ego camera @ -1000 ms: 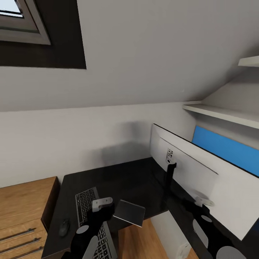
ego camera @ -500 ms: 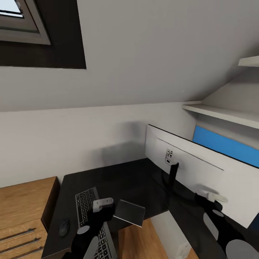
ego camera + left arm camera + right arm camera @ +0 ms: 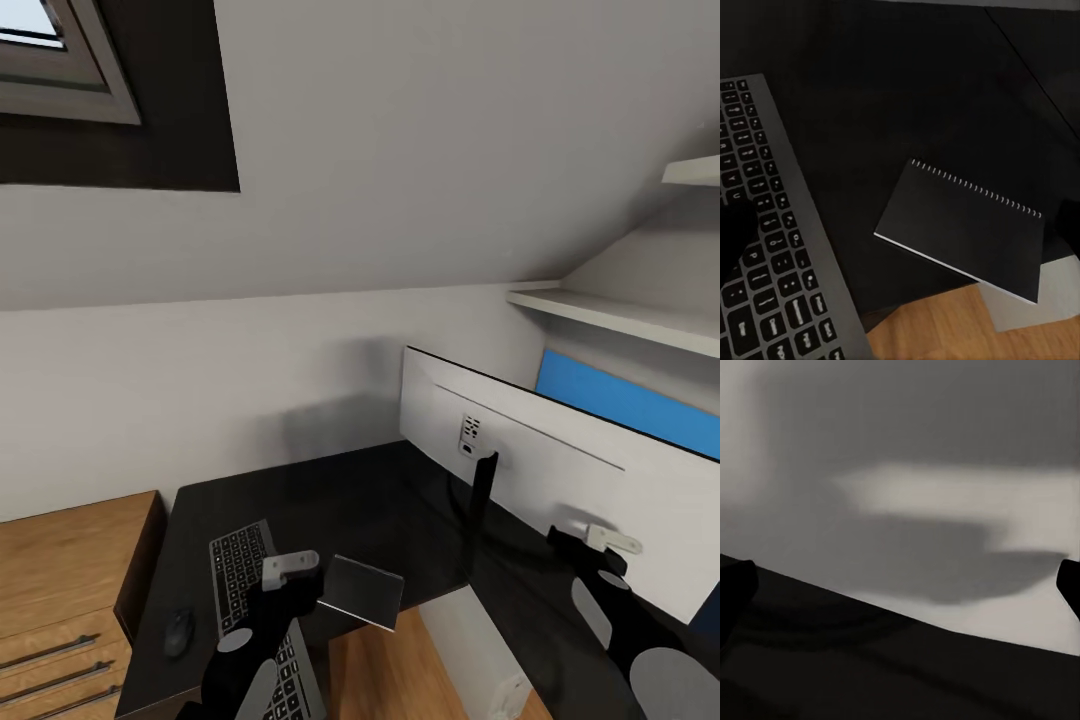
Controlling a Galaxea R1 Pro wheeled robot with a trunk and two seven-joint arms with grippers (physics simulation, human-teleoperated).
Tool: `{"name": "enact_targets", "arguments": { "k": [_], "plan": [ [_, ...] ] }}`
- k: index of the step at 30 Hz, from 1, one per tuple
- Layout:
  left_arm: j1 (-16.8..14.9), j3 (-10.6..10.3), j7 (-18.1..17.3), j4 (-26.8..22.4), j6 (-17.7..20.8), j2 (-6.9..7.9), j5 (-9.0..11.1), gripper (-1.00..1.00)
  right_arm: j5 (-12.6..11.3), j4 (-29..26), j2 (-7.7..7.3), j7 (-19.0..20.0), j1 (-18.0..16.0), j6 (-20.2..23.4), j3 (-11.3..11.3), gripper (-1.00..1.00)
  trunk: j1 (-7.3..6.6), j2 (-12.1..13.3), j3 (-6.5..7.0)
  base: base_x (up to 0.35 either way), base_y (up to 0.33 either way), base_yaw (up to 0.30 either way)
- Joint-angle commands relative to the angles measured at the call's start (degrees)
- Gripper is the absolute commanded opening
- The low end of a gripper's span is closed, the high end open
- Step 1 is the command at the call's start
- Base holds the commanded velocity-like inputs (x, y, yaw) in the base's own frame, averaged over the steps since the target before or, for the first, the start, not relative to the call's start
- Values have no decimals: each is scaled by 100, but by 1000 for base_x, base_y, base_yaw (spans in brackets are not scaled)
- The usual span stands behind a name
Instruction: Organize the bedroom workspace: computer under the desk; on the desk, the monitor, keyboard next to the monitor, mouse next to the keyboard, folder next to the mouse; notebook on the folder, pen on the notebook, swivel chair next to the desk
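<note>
No brand or readable writing shows anywhere except some of the key legends on your keyboard (image 3: 238, 580). It is a slim slab of dark keys in a thin silver-grey frame, lying flat near the front left of the surface (image 3: 360, 500), a glossy black top that mirrors the wall. Just left of the keyboard sits a small dark rounded mouse (image 3: 179, 631). Just right of it lies a thin black notebook (image 3: 964, 225) with a white wire spiral along one edge and white page edges; one corner juts past the surface's front edge over the wood floor (image 3: 375, 665).

The monitor (image 3: 545, 480) stands on the right wing, its smooth light-grey back toward you, on a black stand (image 3: 482, 490) with a small port panel above it. Behind it is a matte blue panel (image 3: 640, 405), with white shelves (image 3: 620, 315) above. A light-wood cabinet (image 3: 60, 590) with bar handles stands left of the surface.

Your left hand (image 3: 290, 567) hovers over the keyboard's right edge, holding nothing; whether it is spread or closed cannot be told. Your right hand (image 3: 610, 541) sits close against the monitor's lower back; its dark fingertips (image 3: 735, 592) appear wide apart at the edges of the wrist view, nothing between them.
</note>
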Motion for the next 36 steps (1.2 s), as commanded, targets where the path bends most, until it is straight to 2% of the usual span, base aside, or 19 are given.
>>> {"name": "enact_targets", "arguments": {
  "k": [1, 11, 36],
  "plan": [
    [-3, -14, 53, -6, 12, 2, 60, 100, -56, -6, 7, 0, -4, -38, 2, 100, 2, -6, -5, 0, 0, 0],
    [-3, -158, 58, 8, 12, 6, 60, 100, -60, -7, 20, 6, -5, -43, 3, 100, 2, -6, -5, 83, -36, 0],
    [-3, -169, 61, 64, 12, 2, 63, 100, -65, -3, 29, 10, -5, -49, 18, 100, 2, -6, -5, 4, -10, 0]
  ]
}}
